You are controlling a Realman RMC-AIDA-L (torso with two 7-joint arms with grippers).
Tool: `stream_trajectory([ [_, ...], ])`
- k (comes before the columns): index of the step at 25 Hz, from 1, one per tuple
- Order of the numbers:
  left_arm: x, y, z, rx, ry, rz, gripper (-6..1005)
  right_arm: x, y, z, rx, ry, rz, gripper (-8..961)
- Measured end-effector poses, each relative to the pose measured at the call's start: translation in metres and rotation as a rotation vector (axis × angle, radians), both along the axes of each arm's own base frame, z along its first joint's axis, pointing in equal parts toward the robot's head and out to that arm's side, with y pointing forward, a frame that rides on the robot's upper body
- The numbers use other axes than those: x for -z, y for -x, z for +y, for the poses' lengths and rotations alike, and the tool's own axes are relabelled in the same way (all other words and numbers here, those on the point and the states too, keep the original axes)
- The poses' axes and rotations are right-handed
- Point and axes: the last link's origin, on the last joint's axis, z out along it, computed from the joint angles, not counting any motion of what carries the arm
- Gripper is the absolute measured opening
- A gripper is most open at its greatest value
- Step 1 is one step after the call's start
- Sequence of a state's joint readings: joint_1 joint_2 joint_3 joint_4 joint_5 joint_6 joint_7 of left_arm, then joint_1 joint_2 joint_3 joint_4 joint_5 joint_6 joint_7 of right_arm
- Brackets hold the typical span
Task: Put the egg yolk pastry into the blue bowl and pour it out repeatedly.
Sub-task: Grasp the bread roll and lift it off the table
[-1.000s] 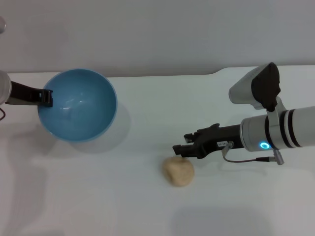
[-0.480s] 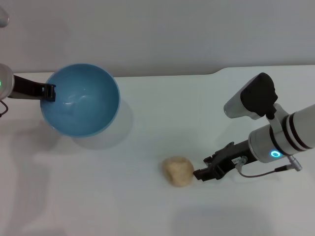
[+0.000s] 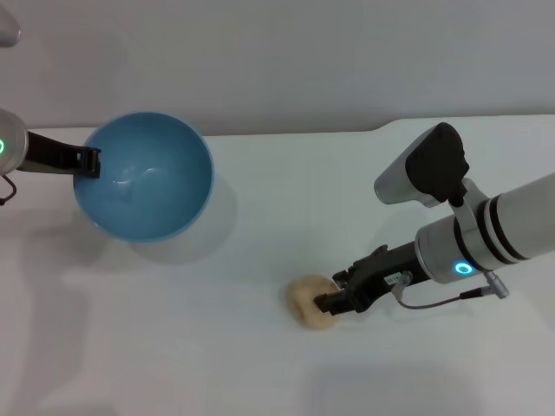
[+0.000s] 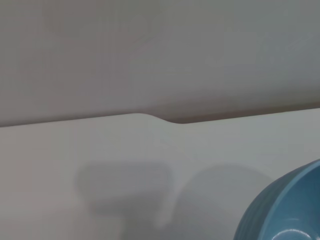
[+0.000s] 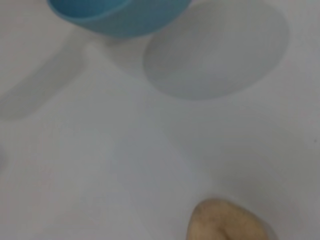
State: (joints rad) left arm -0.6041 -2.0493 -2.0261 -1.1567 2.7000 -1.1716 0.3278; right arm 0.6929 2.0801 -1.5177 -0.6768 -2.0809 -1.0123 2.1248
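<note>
The egg yolk pastry, a small tan dough ball, lies on the white table in front of centre. My right gripper is low at its right side, fingers apart and reaching over that edge. The right wrist view shows the pastry close up, with no fingers in the picture. The blue bowl is at the left, held by its left rim in my left gripper, opening tilted toward the camera, empty inside. Part of the bowl also shows in the left wrist view and in the right wrist view.
The white table ends at a grey wall behind. The bowl's shadow falls on the table between bowl and pastry. A cable hangs under my right wrist.
My right gripper has swung down from above the pastry, out to its right, then moved left onto the pastry's right edge. The bowl has shifted slightly right. The pastry has stayed put.
</note>
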Motion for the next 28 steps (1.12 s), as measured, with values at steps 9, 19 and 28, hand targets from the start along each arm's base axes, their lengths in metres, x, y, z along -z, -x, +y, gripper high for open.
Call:
stream_trajectory([
  [9, 0.0, -0.001, 0.001, 0.006, -0.002, 0.003, 18, 0.019, 0.003, 0.0, -0.031, -0.054, -0.006, 387],
  [19, 0.003, -0.008, 0.004, 0.028, 0.006, 0.011, 18, 0.032, 0.006, -0.005, -0.05, -0.067, -0.007, 381],
  [28, 0.005, -0.01, 0.005, 0.039, 0.015, 0.02, 19, 0.025, -0.002, -0.003, -0.006, -0.096, 0.013, 376],
])
